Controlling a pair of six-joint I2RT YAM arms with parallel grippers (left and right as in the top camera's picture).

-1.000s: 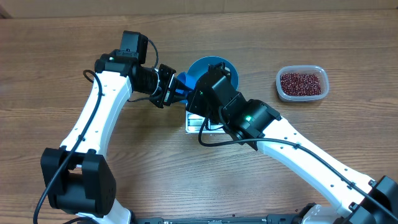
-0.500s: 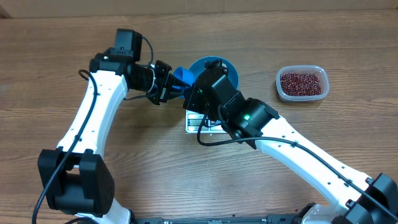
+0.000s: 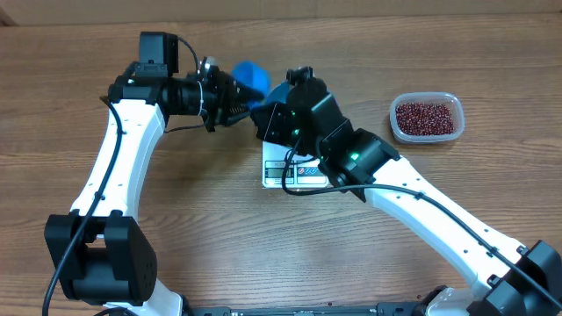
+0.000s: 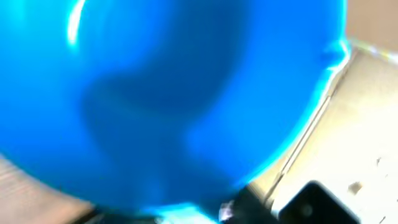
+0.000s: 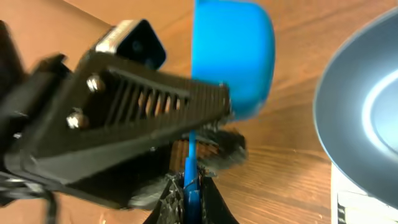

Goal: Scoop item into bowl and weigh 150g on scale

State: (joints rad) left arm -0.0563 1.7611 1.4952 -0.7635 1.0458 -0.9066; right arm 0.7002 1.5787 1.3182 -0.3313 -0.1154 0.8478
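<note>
The small blue scoop (image 3: 248, 74) hangs above the table left of the blue bowl (image 3: 278, 93), which my right arm mostly covers. My right gripper (image 3: 263, 118) is shut on the scoop's thin handle (image 5: 189, 186). The scoop's cup (image 5: 233, 56) stands above it. My left gripper (image 3: 230, 92) sits across the handle just below the cup, its fingers (image 5: 155, 99) spread apart and open. A blurred blue scoop (image 4: 174, 93) fills the left wrist view. The bowl (image 5: 364, 106) sits on the white scale (image 3: 299, 174). The red-brown beans (image 3: 426, 117) lie in a clear tub.
The clear plastic tub (image 3: 395, 123) stands at the right, apart from both arms. The scale's label panel (image 3: 303, 180) faces the front edge. Bare wooden table (image 3: 202, 219) extends in front and to the left.
Both arms moved the scoop up and toward the back left, away from the bowl. The left gripper's fingers spread apart from the handle while the right gripper stayed shut on it.
</note>
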